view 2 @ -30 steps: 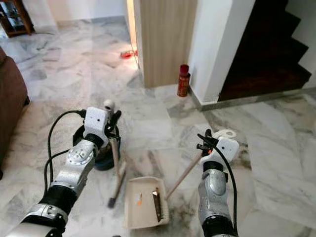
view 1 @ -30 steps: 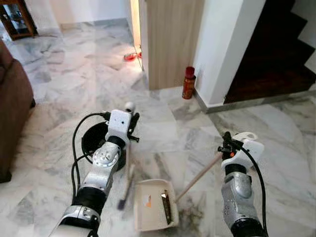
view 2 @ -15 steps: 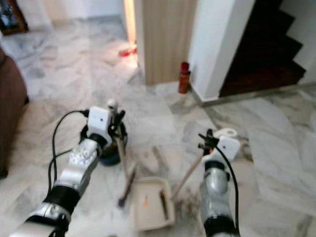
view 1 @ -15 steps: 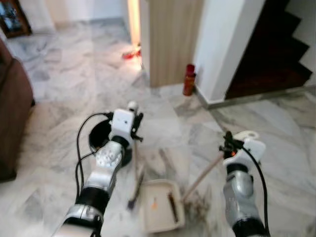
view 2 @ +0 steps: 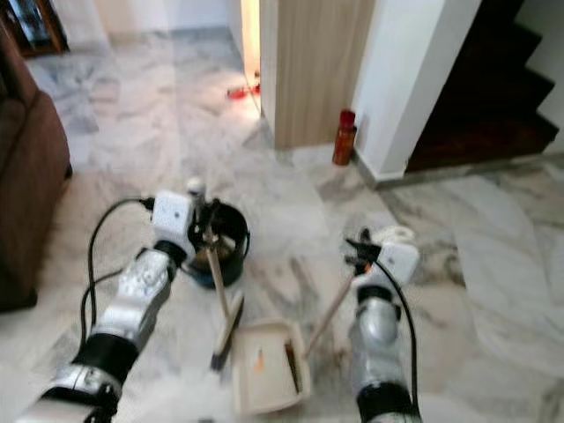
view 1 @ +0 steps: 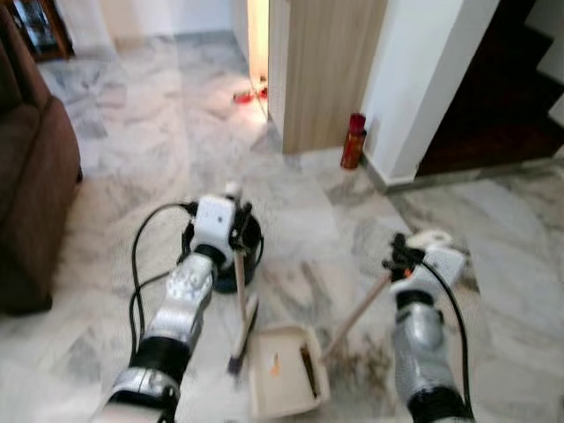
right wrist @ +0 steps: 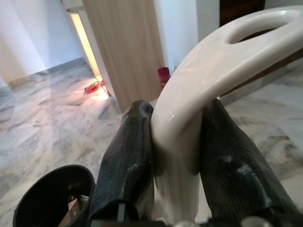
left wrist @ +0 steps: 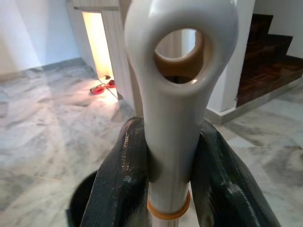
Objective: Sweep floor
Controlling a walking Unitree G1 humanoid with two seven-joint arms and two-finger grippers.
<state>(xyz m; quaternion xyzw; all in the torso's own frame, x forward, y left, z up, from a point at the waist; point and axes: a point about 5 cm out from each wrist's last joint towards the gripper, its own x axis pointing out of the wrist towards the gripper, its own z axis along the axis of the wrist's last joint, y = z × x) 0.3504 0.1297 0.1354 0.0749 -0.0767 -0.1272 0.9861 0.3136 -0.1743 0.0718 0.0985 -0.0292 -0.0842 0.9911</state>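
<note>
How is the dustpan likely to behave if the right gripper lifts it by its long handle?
The dustpan looks like thin plastic, so probably light. Held at the far top end by the right gripper, its long handle would likely let the tray swing. The scraps lying in the tray could slide out if it tilts.

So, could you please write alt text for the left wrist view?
The left gripper is shut on the broom handle, a cream handle with a hanging hole at its top. Behind lie marble floor, a black bin and dark stairs.
</note>
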